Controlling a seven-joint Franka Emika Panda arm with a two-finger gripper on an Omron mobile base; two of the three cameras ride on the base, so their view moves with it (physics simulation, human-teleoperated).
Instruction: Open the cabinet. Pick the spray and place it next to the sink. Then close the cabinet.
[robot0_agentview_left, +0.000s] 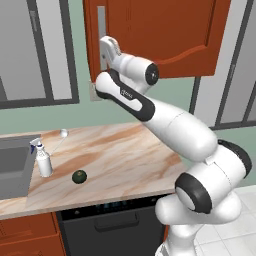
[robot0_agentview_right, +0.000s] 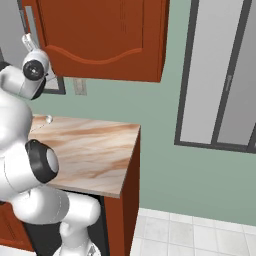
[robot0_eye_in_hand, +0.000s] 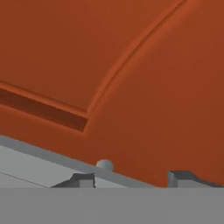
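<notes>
Pale green kitchen walls with grey-framed windows are surrounding a marbled beige-and-brown tabletop (robot0_agentview_left: 115, 155), which is sitting above red-brown lower drawers and a dark appliance front. On this tabletop the small white plastic spray bottle with a blue nozzle tip (robot0_agentview_left: 43, 160) is standing upright near the left end, just beside the flat rim of the grey metal rectangular sink (robot0_agentview_left: 15, 165), with the small dark green ball (robot0_agentview_left: 79, 176) lying a little to its right, apart from it. Above, the large red-brown wooden wall cabinet with the curved arched groove in its door (robot0_agentview_left: 160, 35) is hanging on the wall, and its door is looking flush and shut in both base views. The white arm is reaching up from the lower right of the left base view, with the gripper (robot0_agentview_left: 106, 47) sitting right at the grey vertical bar handle (robot0_agentview_left: 102, 30) along the door's left edge. In the hand view the camera is looking very closely at the door's red-brown panel and its arched groove, with the grey bar running slantwise across the lower left and the two dark finger tips (robot0_eye_in_hand: 81, 179) rising at the bottom on the near side of it. The jaws are standing apart, with a clear gap between the tips and nothing held between them.
</notes>
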